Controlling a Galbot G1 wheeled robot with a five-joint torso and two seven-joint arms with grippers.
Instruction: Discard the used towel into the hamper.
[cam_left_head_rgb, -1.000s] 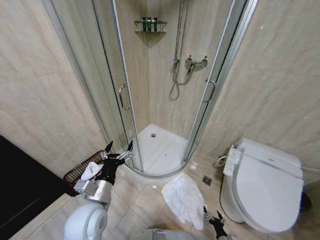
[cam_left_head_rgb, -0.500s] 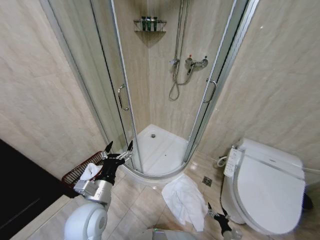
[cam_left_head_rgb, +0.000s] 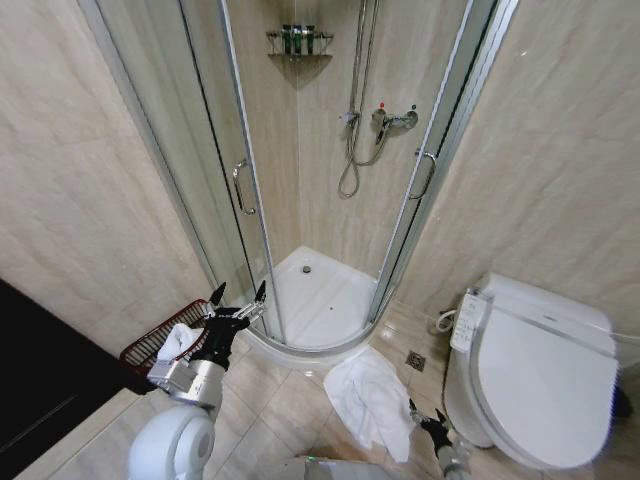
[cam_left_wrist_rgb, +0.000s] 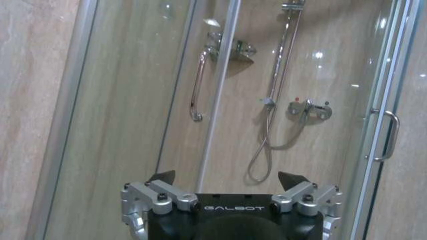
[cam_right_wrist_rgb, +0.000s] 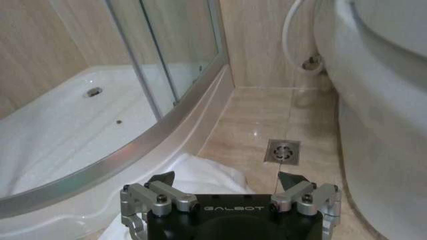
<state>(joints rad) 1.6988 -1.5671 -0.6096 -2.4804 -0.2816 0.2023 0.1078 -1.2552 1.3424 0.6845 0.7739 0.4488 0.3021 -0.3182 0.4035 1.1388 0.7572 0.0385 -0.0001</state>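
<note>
Tiled floor (cam_left_head_rgb: 285, 395): crumpled white towel (cam_left_head_rgb: 370, 398) beside shower tray (cam_left_head_rgb: 320, 300); hamper (cam_left_head_rgb: 160, 340) by left wall; toilet (cam_left_head_rgb: 535, 375) right.

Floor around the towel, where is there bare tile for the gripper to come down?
Bare tile lies left of the towel, toward the left gripper and hamper, and around the floor drain. It is crowded where the right gripper sits between towel and toilet, and along the shower tray rim.

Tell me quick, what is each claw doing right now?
Left gripper: open, empty, raised beside the hamper.
Right gripper: open, empty, low by the towel on the floor.
</note>
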